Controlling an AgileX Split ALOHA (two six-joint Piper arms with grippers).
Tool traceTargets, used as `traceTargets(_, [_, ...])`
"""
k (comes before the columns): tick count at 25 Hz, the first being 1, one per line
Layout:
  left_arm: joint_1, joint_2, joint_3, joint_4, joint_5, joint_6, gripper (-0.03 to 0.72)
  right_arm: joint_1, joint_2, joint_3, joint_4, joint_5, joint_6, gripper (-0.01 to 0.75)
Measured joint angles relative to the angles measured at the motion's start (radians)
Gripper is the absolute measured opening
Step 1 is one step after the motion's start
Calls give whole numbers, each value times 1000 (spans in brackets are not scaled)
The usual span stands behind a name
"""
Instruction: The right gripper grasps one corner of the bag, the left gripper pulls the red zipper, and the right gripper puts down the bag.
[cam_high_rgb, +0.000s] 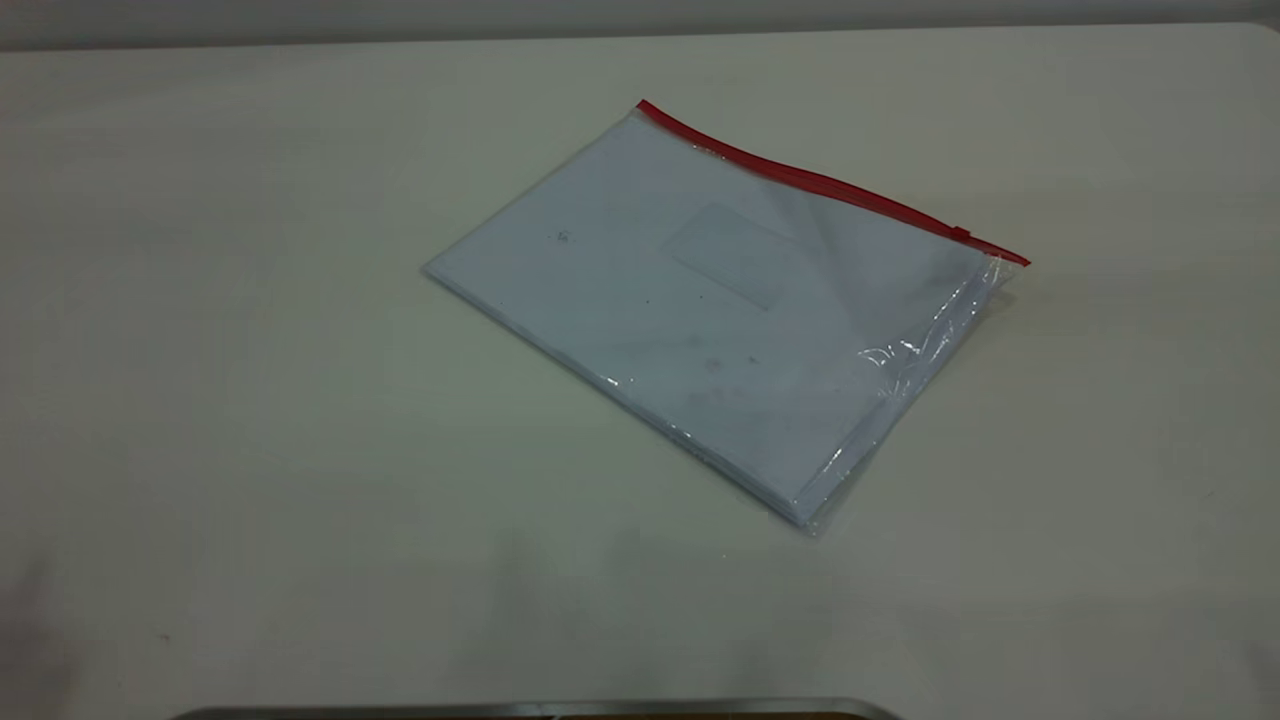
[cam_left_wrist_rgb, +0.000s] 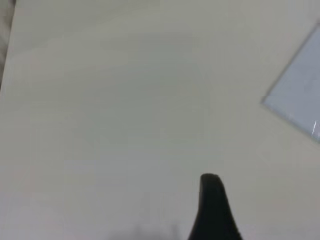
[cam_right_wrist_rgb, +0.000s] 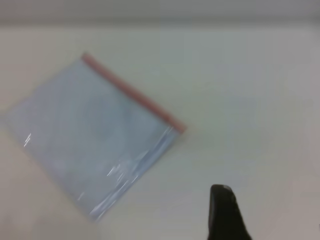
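Note:
The clear bag (cam_high_rgb: 720, 310) lies flat on the table, holding white sheets and a faint label patch. The red zipper (cam_high_rgb: 830, 185) runs along its far edge, and its small slider tab (cam_high_rgb: 960, 233) sits near the right end. The corner of the bag (cam_high_rgb: 1012, 262) at that end lies on the table. Neither gripper shows in the exterior view. In the left wrist view, part of the left gripper (cam_left_wrist_rgb: 212, 205) hangs above bare table, well away from the bag (cam_left_wrist_rgb: 300, 95). In the right wrist view, part of the right gripper (cam_right_wrist_rgb: 224, 210) is apart from the bag (cam_right_wrist_rgb: 95, 135) and the zipper (cam_right_wrist_rgb: 132, 92).
The pale table (cam_high_rgb: 250, 400) stretches wide on all sides of the bag. A metal edge (cam_high_rgb: 540, 710) shows at the near rim. The table's far edge meets a wall at the back.

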Motion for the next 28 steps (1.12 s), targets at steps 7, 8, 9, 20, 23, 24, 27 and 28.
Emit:
traceTargets(7, [0, 347, -98, -134, -189, 19, 588, 0, 408, 0, 150, -160, -167, 563])
traceTargets(8, [0, 386, -111, -150, -209, 40, 588, 0, 461, 0, 176, -186, -182, 565])
traceTargets(9, [0, 432, -126, -171, -224, 68, 588, 0, 513, 0, 206, -213, -203, 565])
traceTargets(20, [-124, 839, -295, -429, -252, 559, 588, 0, 1016, -5, 886, -301, -892, 566])
traceTargets(23, [-150, 919, -335, -441, -193, 601, 588, 0, 1151, -13, 1114, -294, -1127, 566])
traceTargets(24, [-153, 942, -348, -442, -177, 604, 588, 0, 1190, -20, 1185, -292, -1189, 566])
traceTargets(27, [-156, 986, -372, -442, -135, 609, 588, 0, 1325, -59, 1319, -263, -1346, 566])
traceTargets(28, [-156, 994, -374, -442, -133, 609, 588, 0, 1362, -77, 1342, -250, -1368, 566])
